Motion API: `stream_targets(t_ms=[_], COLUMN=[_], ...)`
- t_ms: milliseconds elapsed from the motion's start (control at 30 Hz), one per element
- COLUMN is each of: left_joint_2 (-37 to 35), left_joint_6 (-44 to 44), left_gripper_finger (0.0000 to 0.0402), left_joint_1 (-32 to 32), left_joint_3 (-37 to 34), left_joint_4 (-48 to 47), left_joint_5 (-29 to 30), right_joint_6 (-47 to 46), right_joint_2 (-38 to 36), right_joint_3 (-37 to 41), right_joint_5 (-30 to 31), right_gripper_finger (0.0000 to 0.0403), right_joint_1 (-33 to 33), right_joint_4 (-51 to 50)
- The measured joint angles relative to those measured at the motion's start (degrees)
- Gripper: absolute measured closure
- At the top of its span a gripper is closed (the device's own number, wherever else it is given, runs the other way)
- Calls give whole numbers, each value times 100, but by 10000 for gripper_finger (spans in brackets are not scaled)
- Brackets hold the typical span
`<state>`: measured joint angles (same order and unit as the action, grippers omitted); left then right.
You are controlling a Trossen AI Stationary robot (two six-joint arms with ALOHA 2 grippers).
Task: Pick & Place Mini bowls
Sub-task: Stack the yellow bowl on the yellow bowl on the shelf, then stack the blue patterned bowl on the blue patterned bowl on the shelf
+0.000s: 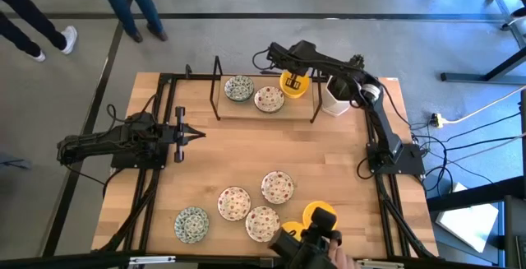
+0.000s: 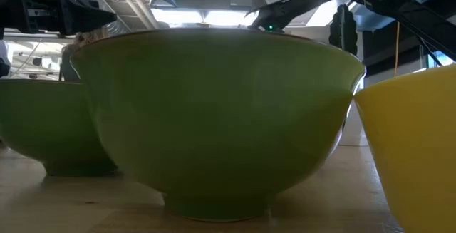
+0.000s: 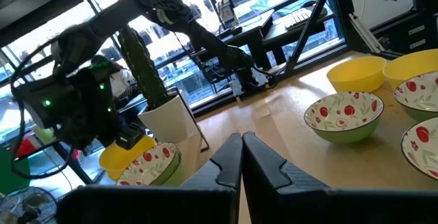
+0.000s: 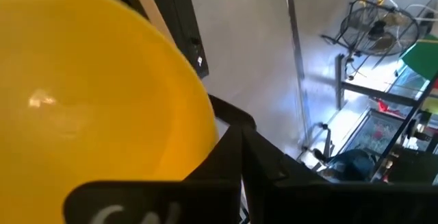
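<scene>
My right gripper (image 1: 293, 75) reaches to the table's far edge and is shut on a plain yellow mini bowl (image 1: 294, 85), which fills the right wrist view (image 4: 89, 94). Beside that bowl, a green-blue patterned mini bowl (image 1: 239, 88) and a red-speckled one (image 1: 269, 99) sit on their bases on a wooden board with black uprights (image 1: 246, 113). Several more mini bowls stand near the front edge: red-speckled ones (image 1: 278, 187), a green-blue one (image 1: 191, 224) and two yellow ones (image 1: 319, 215). My left gripper (image 1: 200, 135) waits shut over the table's left side, holding nothing. My right gripper holds the yellow bowl by its rim (image 4: 213, 136), pinched between the two fingers. The fingers slant down at it from the table's right. The bowl sits tilted, its hollow toward the wrist. Whether its base rests on the board, I cannot tell.
A white square pot with a green cactus (image 1: 337, 95) stands just right of the held bowl. The board's black uprights (image 1: 216, 88) (image 1: 315, 96) rise on either side. A camera mount (image 1: 302, 244) sits at the front edge. Bare wood (image 1: 263, 150) lies mid-table. People's legs (image 1: 136, 6) show beyond the far edge.
</scene>
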<state>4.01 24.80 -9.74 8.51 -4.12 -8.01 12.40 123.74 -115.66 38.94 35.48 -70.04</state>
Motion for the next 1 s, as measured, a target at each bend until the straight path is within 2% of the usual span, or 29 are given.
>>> stream_targets(t_ms=[400, 567, 733, 867, 1000], left_joint_2=[0, 2, 1, 2, 0], left_joint_6=[0, 0, 0, 0, 0], left_gripper_finger=[396, 397, 394, 395, 397], left_joint_1=[-1, -1, -1, 0, 0], left_joint_3=[0, 0, 0, 0, 0], left_joint_4=[2, 1, 2, 0, 0], left_joint_5=[0, 0, 1, 1, 2], right_joint_6=[21, 96, 462, 744, 924], right_joint_2=[2, 2, -408, -1245, -2346], right_joint_3=[162, 119, 101, 92, 92], right_joint_5=[-205, 152, -65, -898, -2833], right_gripper_finger=[399, 398, 400, 400, 401], right_joint_1=[75, 61, -133, -426, -783], right_joint_4=[304, 249, 525, 960, 1465])
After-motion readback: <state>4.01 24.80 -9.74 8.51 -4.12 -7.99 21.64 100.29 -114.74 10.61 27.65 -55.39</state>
